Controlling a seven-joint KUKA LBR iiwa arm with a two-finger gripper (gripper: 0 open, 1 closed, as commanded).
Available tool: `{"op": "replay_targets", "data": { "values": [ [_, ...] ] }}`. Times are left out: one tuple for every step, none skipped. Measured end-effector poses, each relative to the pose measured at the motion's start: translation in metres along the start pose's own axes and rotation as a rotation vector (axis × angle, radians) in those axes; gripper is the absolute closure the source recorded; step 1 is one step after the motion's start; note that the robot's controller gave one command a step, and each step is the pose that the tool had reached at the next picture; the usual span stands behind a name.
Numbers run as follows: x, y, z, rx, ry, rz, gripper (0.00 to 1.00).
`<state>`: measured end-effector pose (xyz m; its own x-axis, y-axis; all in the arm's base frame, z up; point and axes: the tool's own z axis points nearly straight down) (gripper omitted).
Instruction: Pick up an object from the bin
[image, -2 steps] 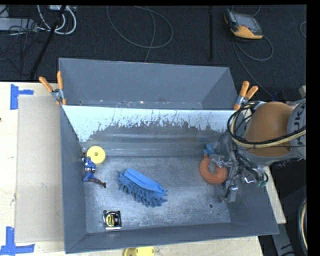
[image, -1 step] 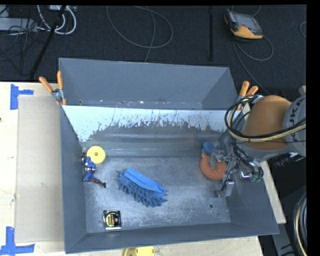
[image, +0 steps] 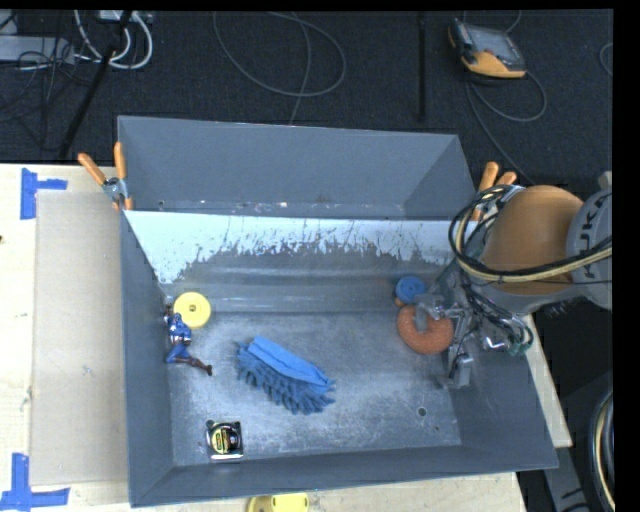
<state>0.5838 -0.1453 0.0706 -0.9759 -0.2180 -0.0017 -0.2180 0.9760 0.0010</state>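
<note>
Six loose things lie on the speckled, scuffed floor of the grey metal bin (image: 300, 190), one of each kind. The landmark is a blue brush (image: 283, 375) near the middle of the floor, long, shaggy and soft-looking, lying aslant. Far right of the brush, near the bin's right wall, sits an orange lump (image: 420, 335), smooth, rounded and somewhat ring-like. Just behind the lump, toward the back wall, is a small blue round piece (image: 410, 290). The claw (image: 457, 372) is down inside the bin on the side of the orange lump away from the brush, just beside it. It looks like dark metal with cables about it, and whether it is apart or together cannot be told, nor whether it touches the lump. The arm (image: 530, 240), under a glossy orange cover, comes in over the right rim. Left of the brush and further back lies a flat yellow disc (image: 190, 308), with a small blue figurine (image: 180, 340) just in front of it. Both are close to the left wall. Left of the brush and toward the front wall sits a squarish black-and-yellow tape measure (image: 225, 438). Bare floor stretches between the brush and the orange lump, and along the front right
</note>
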Motion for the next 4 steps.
{"op": "replay_targets", "data": {
  "values": [
    [-0.003,0.007,0.001,-0.003,0.007,0.209,0.00],
    [-0.005,0.009,0.001,-0.004,0.012,0.259,0.00],
    [-0.016,0.008,0.002,-0.002,0.017,0.116,0.00],
    [-0.019,0.005,0.001,0.001,0.012,-0.079,0.00]
  ]
}}
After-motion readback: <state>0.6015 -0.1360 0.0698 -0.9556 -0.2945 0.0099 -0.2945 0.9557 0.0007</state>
